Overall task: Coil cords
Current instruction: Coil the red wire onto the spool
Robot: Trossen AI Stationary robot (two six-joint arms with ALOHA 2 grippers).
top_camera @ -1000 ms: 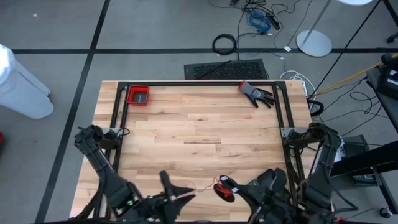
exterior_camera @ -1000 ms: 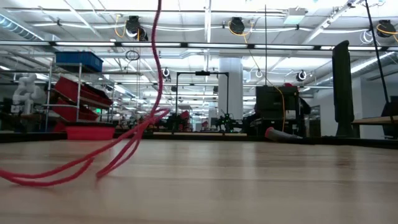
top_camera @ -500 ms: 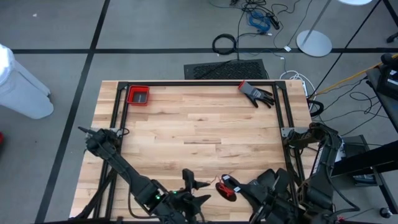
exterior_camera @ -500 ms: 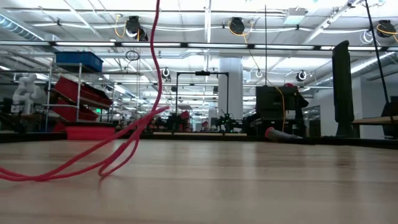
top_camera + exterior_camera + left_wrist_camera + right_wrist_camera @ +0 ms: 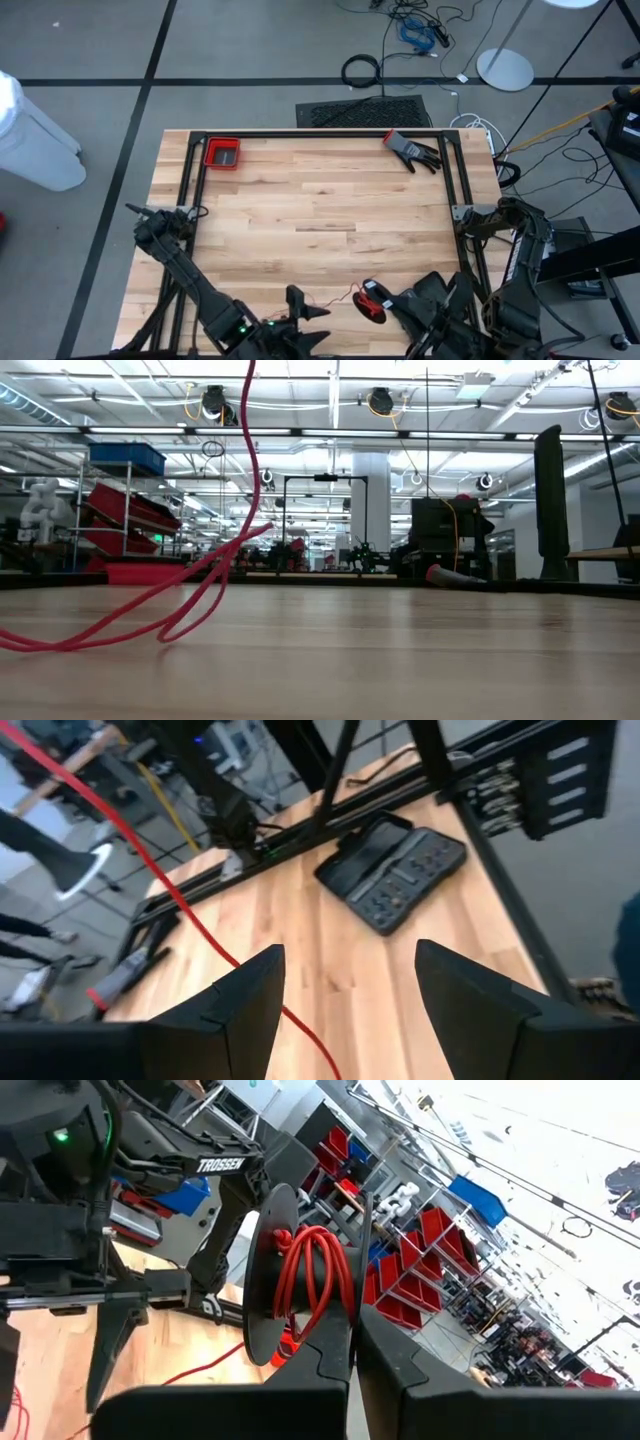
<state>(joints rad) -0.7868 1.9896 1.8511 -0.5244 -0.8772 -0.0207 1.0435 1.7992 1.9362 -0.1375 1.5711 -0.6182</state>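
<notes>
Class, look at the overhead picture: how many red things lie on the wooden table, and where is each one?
3: a red tray at the far left corner, a red-cuffed glove at the far right corner, and red cord at the near edge.

cords (image 5: pixel 335 297): 1 | red bin (image 5: pixel 222 153): 1 | glove (image 5: pixel 412 150): 1 | arms: 2

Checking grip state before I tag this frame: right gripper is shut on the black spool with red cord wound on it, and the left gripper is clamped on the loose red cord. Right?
Not quite. The right gripper is shut on the black spool wound with red cord, as the right wrist view shows. But the left gripper is open: in the left wrist view its fingers stand apart and the cord runs free between them, unclamped.
</notes>
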